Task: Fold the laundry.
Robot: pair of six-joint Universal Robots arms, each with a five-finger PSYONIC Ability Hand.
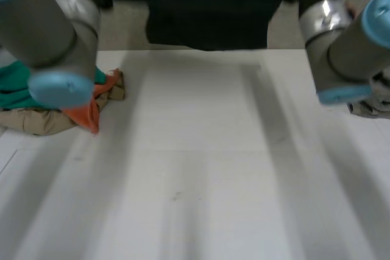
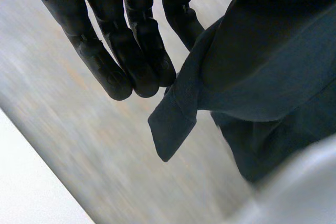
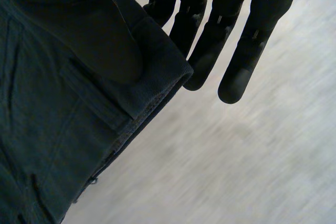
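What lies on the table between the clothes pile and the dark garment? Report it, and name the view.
Nothing. In the head view, the white table is bare between the clothes pile and the dark garment.

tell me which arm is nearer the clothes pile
Left. The left arm is right above the clothes pile at the table's left side; the right arm is at the opposite side, well apart.

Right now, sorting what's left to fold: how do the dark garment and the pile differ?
The dark garment is one piece held up by both hands above the table; the pile is several crumpled pieces on it. The garment is dark; the pile teal, orange and tan. Both are unfolded.
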